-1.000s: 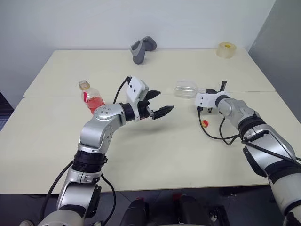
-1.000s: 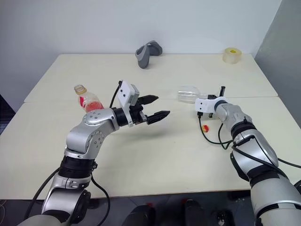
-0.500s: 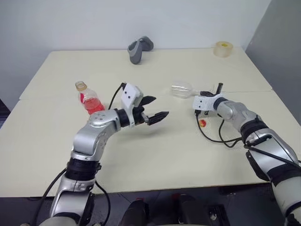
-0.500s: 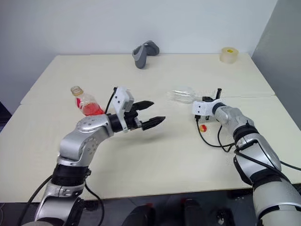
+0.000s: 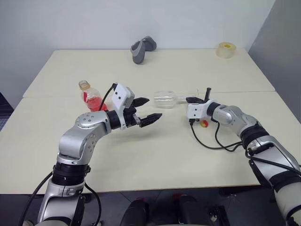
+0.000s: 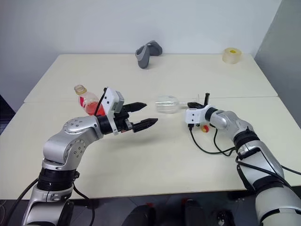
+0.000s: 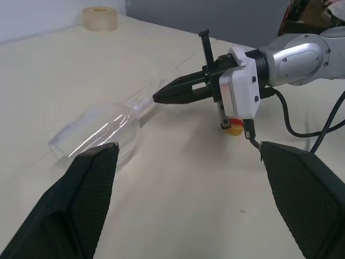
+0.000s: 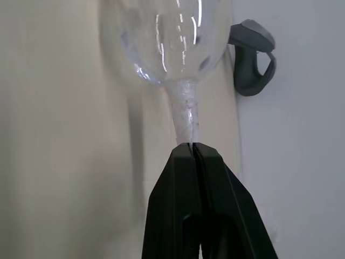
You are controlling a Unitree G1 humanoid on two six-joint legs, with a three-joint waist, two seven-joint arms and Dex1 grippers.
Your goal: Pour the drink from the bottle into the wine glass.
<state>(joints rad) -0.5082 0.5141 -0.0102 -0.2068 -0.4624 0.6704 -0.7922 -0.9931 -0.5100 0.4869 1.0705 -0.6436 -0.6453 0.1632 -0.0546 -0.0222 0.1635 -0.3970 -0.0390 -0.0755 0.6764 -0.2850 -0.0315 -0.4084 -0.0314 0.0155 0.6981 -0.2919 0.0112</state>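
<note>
From the head cameras, the wine glass point(image 5: 165, 98) lies on its side near the middle of the table point(image 5: 197, 70), bowl toward the robot's left. The right gripper point(image 5: 191, 100) is clenched on its stem. The bottle point(image 5: 92, 97) stands upright toward the table's left edge, its cap on, red drink point(image 5: 95, 103) in its lower half. The small red and yellow object lies just beside the right wrist. The left gripper point(image 5: 146, 109) hangs between bottle and glass with fingers spread wide, grasping nothing. A grey object point(image 5: 142, 49) and a roll of tape point(image 5: 225, 49) sit along the far edge.

In the left wrist view, the glass rests low against the table, and the black fingers point(image 7: 180, 90) pinch the thin stem.

In the right wrist view, the fingers meet tightly on the stem just below the bowl.

The step in hand looks like moving the glass across the table on its side and letting it go. To do it well, move the glass slowly, rest it on its side on bare table clear of the small object and cable point(image 5: 211, 143), and loosen the pinch only once it lies steady.
</note>
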